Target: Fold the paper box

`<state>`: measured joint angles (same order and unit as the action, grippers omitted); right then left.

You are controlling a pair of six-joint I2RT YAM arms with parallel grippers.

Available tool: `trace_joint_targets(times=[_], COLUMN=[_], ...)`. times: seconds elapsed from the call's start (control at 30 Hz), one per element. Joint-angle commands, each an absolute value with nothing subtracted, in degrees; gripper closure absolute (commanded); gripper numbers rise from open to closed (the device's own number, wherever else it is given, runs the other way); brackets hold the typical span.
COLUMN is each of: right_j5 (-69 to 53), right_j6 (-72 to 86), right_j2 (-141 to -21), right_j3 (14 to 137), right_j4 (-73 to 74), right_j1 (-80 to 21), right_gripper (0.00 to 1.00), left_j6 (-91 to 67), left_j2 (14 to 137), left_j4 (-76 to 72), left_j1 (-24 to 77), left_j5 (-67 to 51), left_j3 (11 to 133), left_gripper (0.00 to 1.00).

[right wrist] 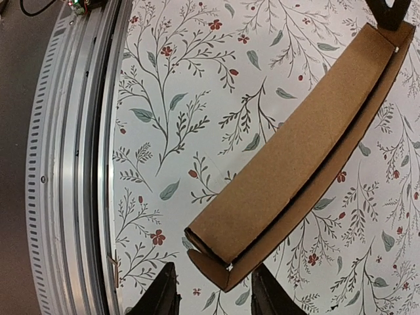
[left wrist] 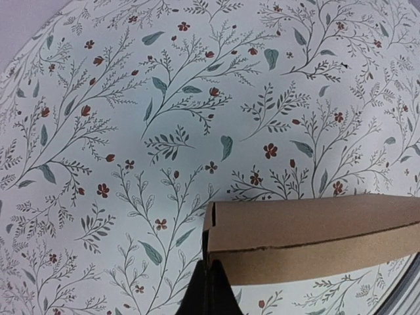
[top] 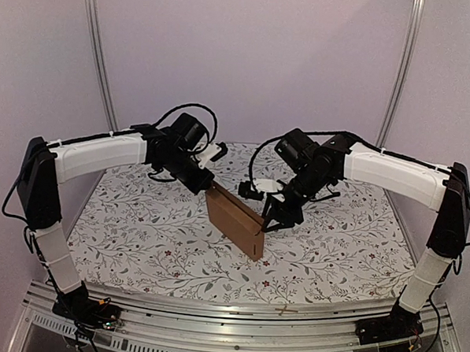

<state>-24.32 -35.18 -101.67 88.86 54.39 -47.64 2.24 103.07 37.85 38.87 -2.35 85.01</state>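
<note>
The paper box [top: 234, 222] is a thin, flat brown cardboard box standing on its long edge in the middle of the table. My left gripper [top: 206, 184] is shut on its far end; in the left wrist view the black fingertips [left wrist: 210, 279] pinch the box's corner edge [left wrist: 308, 236]. My right gripper [top: 277, 219] is open just right of the box. In the right wrist view its gripper [right wrist: 213, 295] straddles the box's near end [right wrist: 289, 157], without touching it. The near end flap is slightly ajar.
The floral tablecloth [top: 138, 218] covers the table. A metal rail [top: 235, 318] runs along the near edge, and it also shows in the right wrist view [right wrist: 72, 164]. Pale walls and two slanted poles stand behind.
</note>
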Motion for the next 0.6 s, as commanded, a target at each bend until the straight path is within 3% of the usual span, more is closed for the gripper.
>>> trace_joint_targets(times=[0.0, 0.57], right_j5=[-25.39, -23.47], right_j6=[-35.19, -36.76], right_j2=[-102.19, -100.37], right_j3=[89.75, 89.84], right_j4=[54.52, 54.67], right_j1=[-48.03, -48.02], right_gripper=[0.63, 0.62], left_j6=[3.79, 2.90], left_j2=[101.78, 101.86], left_j4=[42.29, 39.91], left_j1=[37.45, 37.27], left_j5=[-2.46, -2.89], left_j3=[86.29, 83.36], left_gripper=[1.00, 1.00])
